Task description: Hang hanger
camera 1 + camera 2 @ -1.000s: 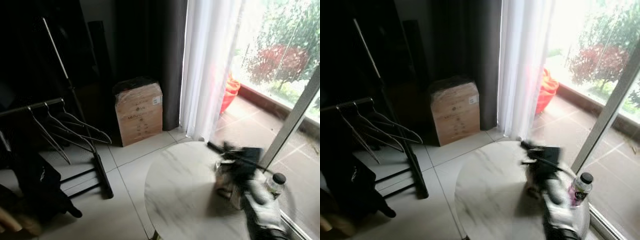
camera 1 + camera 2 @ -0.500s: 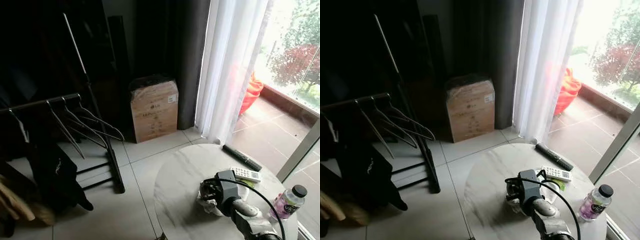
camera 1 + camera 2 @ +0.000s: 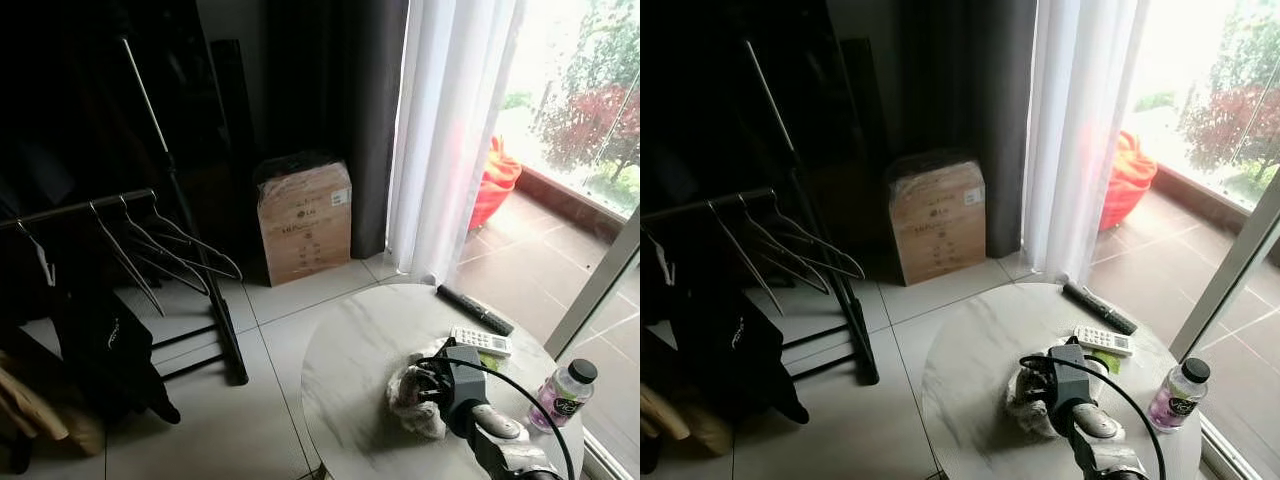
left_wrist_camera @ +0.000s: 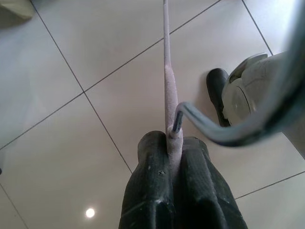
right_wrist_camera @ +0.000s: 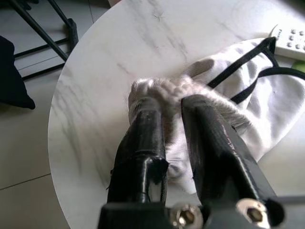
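Observation:
My left gripper (image 4: 171, 139) is shut on the thin neck of a pale hanger (image 4: 166, 71), whose grey hook (image 4: 228, 134) curls beside the fingers above the tiled floor. A dark clothes rack (image 3: 90, 203) at the left carries several wire hangers (image 3: 160, 250) and a black garment (image 3: 105, 350). My right gripper (image 5: 169, 102) is low over the round marble table (image 3: 345, 350), its fingers open around a bunched fold of a white garment with black straps (image 5: 267, 95). In the left eye view that garment (image 3: 403, 392) lies heaped just in front of the right gripper (image 3: 428, 380).
On the table lie a black remote (image 3: 475, 308), a white remote (image 3: 480, 341) and a small bottle (image 3: 563, 394). A cardboard box (image 3: 305, 220) stands by the dark curtain, a white curtain (image 3: 445, 130) hangs to its right, and a glass door (image 3: 600, 290) is beyond the table.
The camera has swung, so the whole scene has shifted. The right gripper stays over the table and the white garment is now bunched up at its fingers.

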`<state>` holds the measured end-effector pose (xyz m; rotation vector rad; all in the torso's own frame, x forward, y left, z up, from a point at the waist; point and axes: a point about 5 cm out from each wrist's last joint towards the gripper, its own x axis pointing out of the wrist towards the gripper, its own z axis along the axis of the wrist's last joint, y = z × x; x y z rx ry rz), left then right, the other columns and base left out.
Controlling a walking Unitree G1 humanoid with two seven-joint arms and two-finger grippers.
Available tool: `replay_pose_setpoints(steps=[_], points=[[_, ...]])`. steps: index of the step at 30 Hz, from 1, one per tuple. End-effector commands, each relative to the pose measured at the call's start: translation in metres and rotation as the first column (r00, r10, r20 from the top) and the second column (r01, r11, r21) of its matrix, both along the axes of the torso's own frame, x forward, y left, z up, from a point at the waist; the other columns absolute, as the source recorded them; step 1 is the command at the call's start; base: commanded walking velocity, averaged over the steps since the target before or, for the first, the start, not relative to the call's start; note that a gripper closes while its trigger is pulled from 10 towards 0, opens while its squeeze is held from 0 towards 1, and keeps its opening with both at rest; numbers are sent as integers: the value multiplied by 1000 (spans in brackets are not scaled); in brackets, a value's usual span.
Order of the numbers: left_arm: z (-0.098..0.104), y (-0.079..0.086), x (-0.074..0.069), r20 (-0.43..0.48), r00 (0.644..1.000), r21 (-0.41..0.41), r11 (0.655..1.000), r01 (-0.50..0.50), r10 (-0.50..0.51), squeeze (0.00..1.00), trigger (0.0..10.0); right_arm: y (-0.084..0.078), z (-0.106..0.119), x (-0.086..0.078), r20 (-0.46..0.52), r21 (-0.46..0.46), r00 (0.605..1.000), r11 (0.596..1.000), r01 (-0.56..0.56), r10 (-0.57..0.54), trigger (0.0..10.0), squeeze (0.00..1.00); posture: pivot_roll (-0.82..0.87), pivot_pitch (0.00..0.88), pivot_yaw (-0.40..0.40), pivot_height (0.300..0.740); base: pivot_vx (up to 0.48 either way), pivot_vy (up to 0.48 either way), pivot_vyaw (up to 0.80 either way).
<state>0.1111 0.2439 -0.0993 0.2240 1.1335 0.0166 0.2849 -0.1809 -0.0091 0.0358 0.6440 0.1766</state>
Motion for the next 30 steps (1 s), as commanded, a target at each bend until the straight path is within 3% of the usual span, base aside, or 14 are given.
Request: replay_pose_setpoints(steps=[1,7,9,13,14,15,16,19,30], points=[[0,2,-1,-7,1000,7,1000,8,-7,0,10000,2,-1,0,-15,15,1000,1000,-4,4,10000,1000,-2,0,31,740,0,0,0],[0,2,-1,-9,1000,6,1000,10,-10,0,10000,-1,-3,-4,-49,9,998,999,-34,35,10000,1000,-5,0,30,740,0,0,0],[0,2,0,-8,1000,6,1000,10,-10,0,10000,-2,1,-1,-20,11,999,999,-49,49,10000,1000,-5,0,29,740,0,0,0],[1,2,0,-3,1000,11,1000,5,-5,0,10000,-2,19,8,141,43,988,997,-67,60,10000,1000,-8,0,29,740,0,0,0],[1,4,1,7,1000,20,1000,-2,2,0,10000,-3,25,9,199,37,979,997,-62,54,10000,702,-11,0,29,740,0,0,0],[1,4,1,11,1000,24,1000,-4,4,0,10000,-3,26,8,214,31,975,998,-62,54,10000,702,-11,0,29,740,0,0,0],[2,5,1,18,1000,27,1000,-11,10,0,10000,-4,26,7,231,30,972,999,-43,35,10000,0,-14,0,30,740,0,0,0],[5,9,6,59,997,40,998,-49,47,0,10000,-6,24,2,272,30,962,999,22,-30,10000,0,-6,0,33,740,0,0,169],[9,15,13,110,991,71,994,-84,76,0,10000,7,15,-5,266,61,964,998,2,-18,10000,0,-1,0,34,740,0,0,800]])
